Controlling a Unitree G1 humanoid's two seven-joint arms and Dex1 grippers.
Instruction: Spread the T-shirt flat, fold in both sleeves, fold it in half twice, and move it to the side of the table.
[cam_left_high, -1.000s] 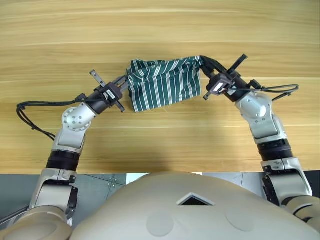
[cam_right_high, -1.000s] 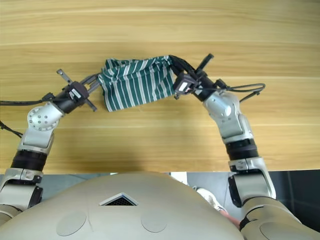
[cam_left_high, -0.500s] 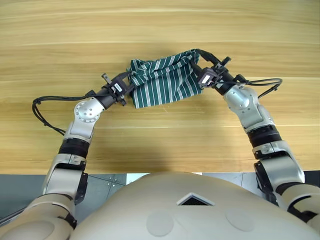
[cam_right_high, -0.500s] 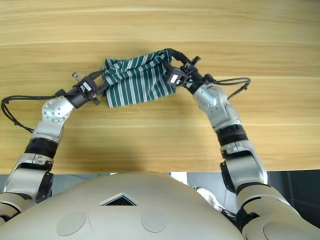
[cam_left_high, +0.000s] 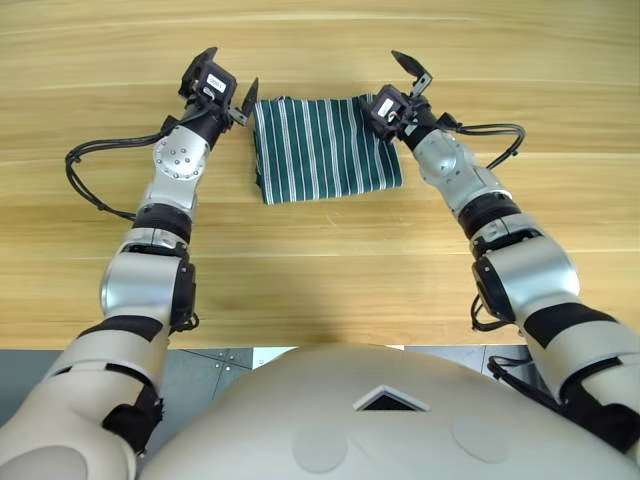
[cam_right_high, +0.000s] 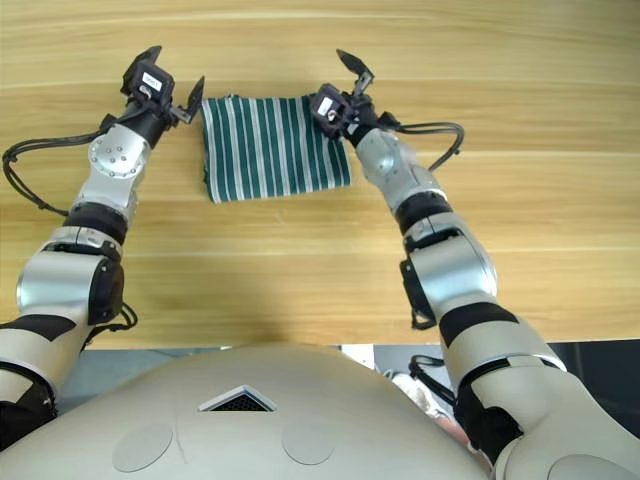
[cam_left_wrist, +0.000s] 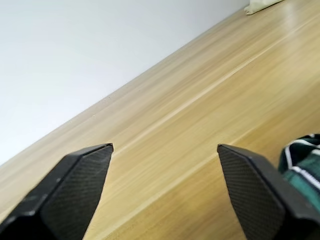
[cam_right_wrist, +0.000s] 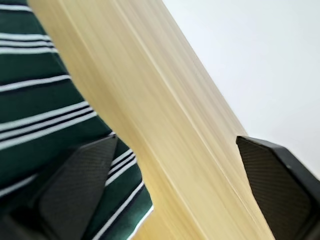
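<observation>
Found T-shirt (cam_left_high: 325, 148) folded to a compact, near-square packet, dark green with white stripes. Lies flat on wooden tabletop (cam_left_high: 320, 260), stripes running front to back.

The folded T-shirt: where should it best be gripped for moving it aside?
Probably its two far corners: the T-shirt lies flat, so only edges offer a pinch. The open left gripper and right gripper sit by those corners; come in low from each side.

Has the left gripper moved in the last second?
Yes. The left gripper has let go of the T-shirt and gone farther across the table, away from its near edge.
</observation>
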